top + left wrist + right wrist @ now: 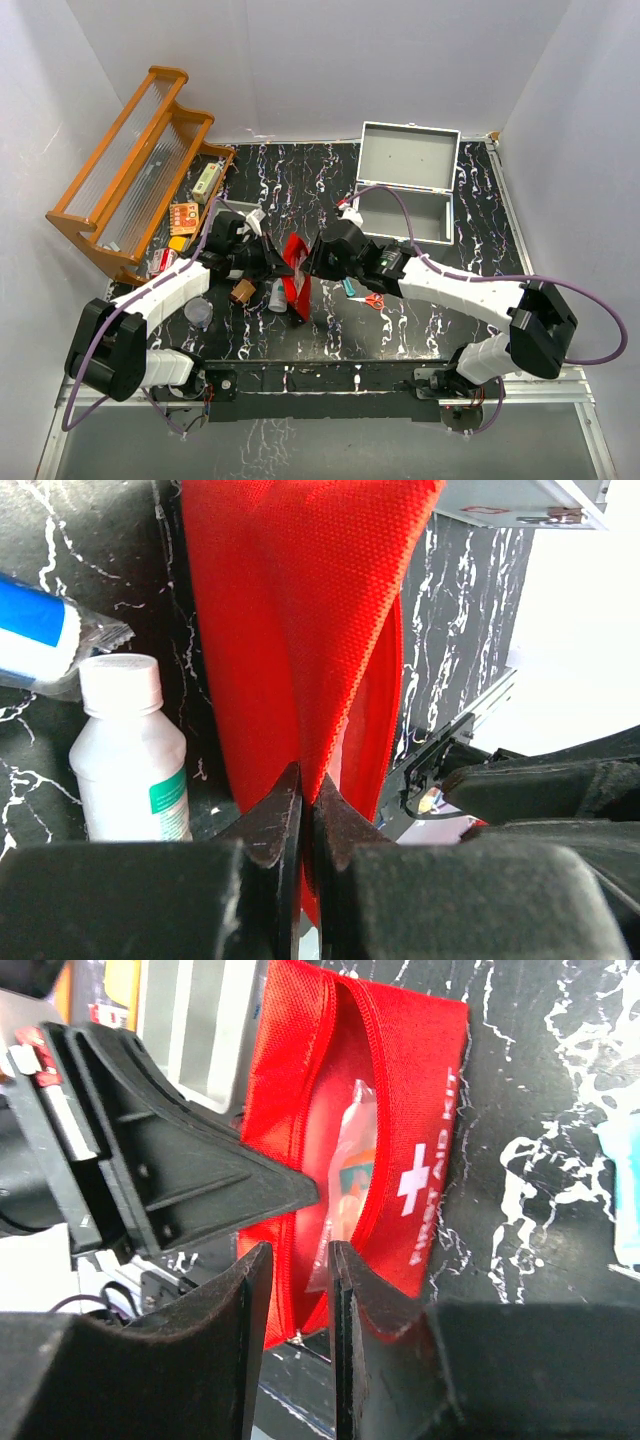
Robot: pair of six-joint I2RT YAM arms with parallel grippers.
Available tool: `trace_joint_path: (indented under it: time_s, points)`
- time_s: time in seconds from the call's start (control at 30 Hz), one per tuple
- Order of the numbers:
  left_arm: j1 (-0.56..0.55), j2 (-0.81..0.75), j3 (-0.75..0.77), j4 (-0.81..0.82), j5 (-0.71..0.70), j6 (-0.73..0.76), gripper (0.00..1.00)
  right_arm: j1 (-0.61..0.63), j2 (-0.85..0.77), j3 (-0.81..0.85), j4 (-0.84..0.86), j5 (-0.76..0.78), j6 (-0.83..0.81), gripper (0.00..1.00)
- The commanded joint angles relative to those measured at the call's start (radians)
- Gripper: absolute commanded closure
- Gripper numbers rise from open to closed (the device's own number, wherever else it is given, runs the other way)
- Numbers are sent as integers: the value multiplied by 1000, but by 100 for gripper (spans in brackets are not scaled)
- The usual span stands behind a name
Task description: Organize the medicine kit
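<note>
Because the medicine kit (410, 155) is a rigid silver-grey metal case, it is judged stiff, fairly heavy for a single two-finger grip, and smooth enough to slip. It will deform, and its unzipped lip may shift if jolted. A silver-grey case stands open, beyond the red first-aid pouch (420, 1110) and well apart from it, towards the right arm's side. No handle can be made out on the pouch, so a fold of its fabric is judged the soundest hold. The left gripper (306, 805) is clamped tight on a fold of the pouch's fabric. The right gripper (297, 1260) has its jaws narrowly parted astride the pouch's unzipped lip, with no pinch evident. Between pouch and case the black marbled table (300, 180) shows a bare stretch, giving room to move. The side of the case farthest from the pouch sits close to the table's back edge and corner walls, which leaves little margin there. A white bottle (130, 750) stands just beside the pouch.
</note>
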State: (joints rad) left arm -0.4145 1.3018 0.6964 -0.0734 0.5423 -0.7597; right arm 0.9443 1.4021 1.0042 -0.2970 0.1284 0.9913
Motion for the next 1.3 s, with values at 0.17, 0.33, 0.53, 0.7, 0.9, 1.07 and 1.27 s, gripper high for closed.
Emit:
trace_joint_path:
  time_s: [0.17,0.33,0.53,0.7,0.9,1.07,1.27]
  points:
    - [-3,-72,17,90,116,25,100,37,86,169,-229,120,-123,72]
    - [-4,-85,18,94,123,40,100,48,124,213,-310,182,-121,71]
    - [-4,-118,7,104,98,57,100,49,117,198,-318,192,-108,73]
    - [-4,-134,-4,111,75,61,100,48,106,183,-322,205,-108,76]
    - [-4,-136,-7,122,76,59,100,49,87,166,-323,247,-111,78]
    - [-4,-126,-7,129,95,50,100,49,92,173,-311,261,-117,85]
    - [-4,-116,-3,90,80,32,95,49,96,177,-264,255,-188,100]
